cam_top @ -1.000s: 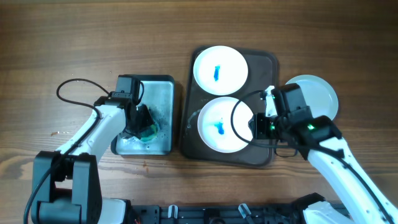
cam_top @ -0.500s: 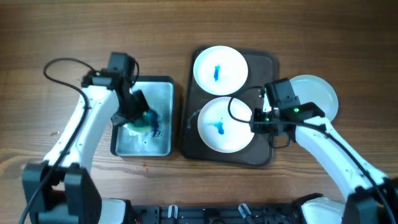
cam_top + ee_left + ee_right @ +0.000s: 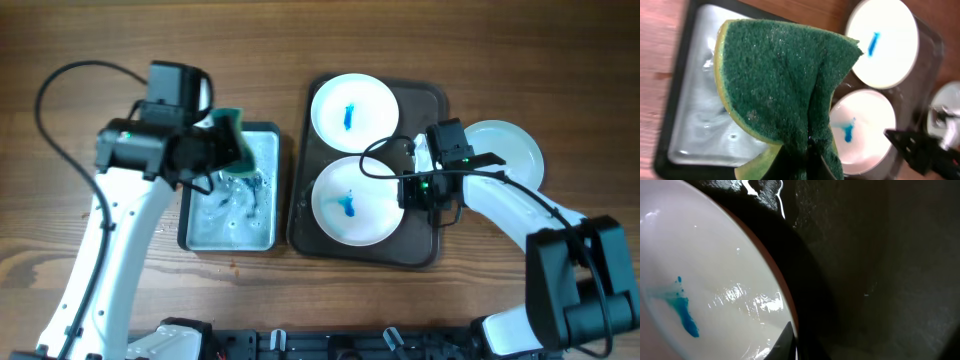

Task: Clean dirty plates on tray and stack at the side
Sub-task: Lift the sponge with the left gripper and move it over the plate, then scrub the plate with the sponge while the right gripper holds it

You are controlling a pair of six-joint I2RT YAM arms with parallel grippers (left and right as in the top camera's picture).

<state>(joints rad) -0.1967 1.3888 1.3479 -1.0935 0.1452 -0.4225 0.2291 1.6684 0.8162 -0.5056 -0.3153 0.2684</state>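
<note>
Two plates with blue smears lie on the dark brown tray (image 3: 425, 100): a far plate (image 3: 354, 108) and a near plate (image 3: 352, 203). A third, plain white plate (image 3: 510, 152) sits on the table right of the tray. My left gripper (image 3: 212, 150) is shut on a green and yellow sponge (image 3: 235, 145), held above the pale tray; the sponge fills the left wrist view (image 3: 785, 85). My right gripper (image 3: 408, 190) is shut on the right rim of the near plate, which also shows in the right wrist view (image 3: 715, 280) with a shadow under its edge.
A pale grey tray (image 3: 225, 225) with a dark rim holds blue-tinted water, left of the brown tray. Black cables loop from both arms. Bare wooden table lies all round, and the robot base runs along the front edge.
My left gripper has lifted the sponge out of the pale tray and moved it a little toward the far side. My right gripper has come down and shut on the near plate's rim; that plate shifted slightly left.
</note>
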